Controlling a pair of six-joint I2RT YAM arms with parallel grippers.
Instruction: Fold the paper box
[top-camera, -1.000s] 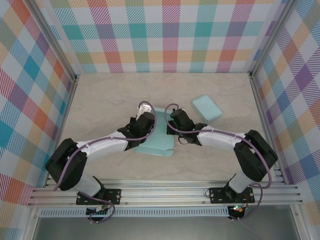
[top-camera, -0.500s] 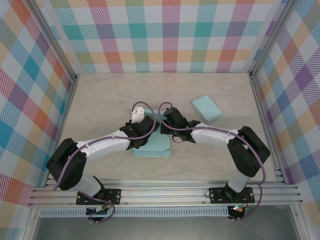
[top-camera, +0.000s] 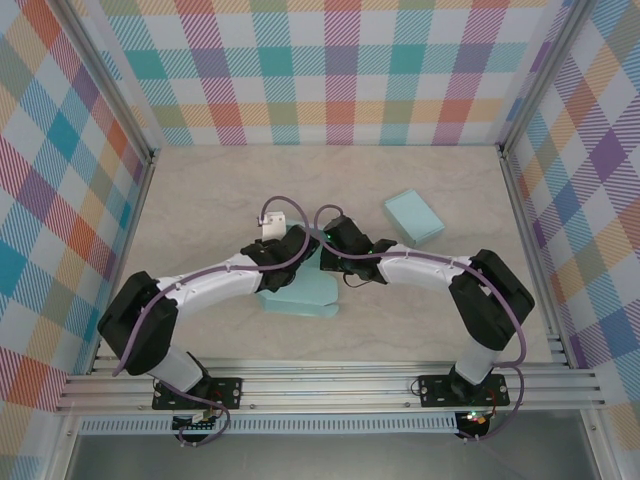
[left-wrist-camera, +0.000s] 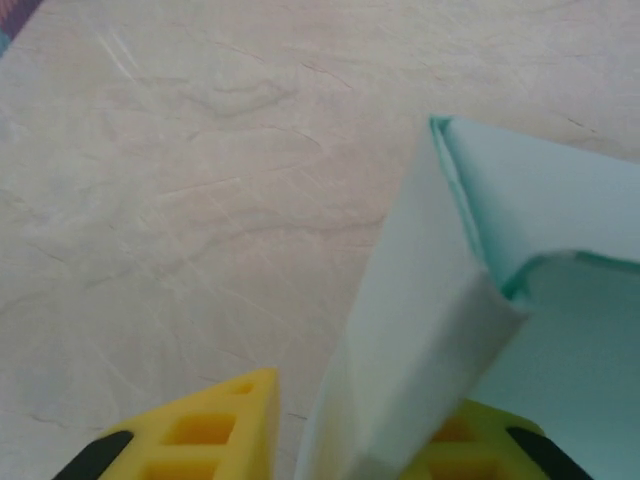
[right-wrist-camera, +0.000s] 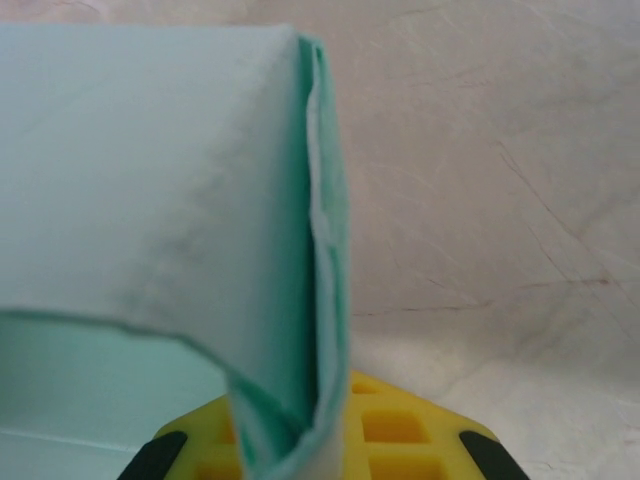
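half-folded pale teal paper box (top-camera: 305, 292): surface (top-camera: 200, 200) centre | left hand (left-wrist-camera: 345, 432): parted around wall | right hand (right-wrist-camera: 300, 432): pinching wall

Pale marbled tabletop (top-camera: 200, 200); pastel plaid walls (top-camera: 340, 70) three sides; aluminium rail (top-camera: 330, 385) near edge.

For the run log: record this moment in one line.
left gripper: open, astride wall of paper box | right gripper: shut on paper box

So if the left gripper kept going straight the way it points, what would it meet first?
The left gripper straddles the paper box flap, so it would run along that first; beyond looks like table, depth unclear.
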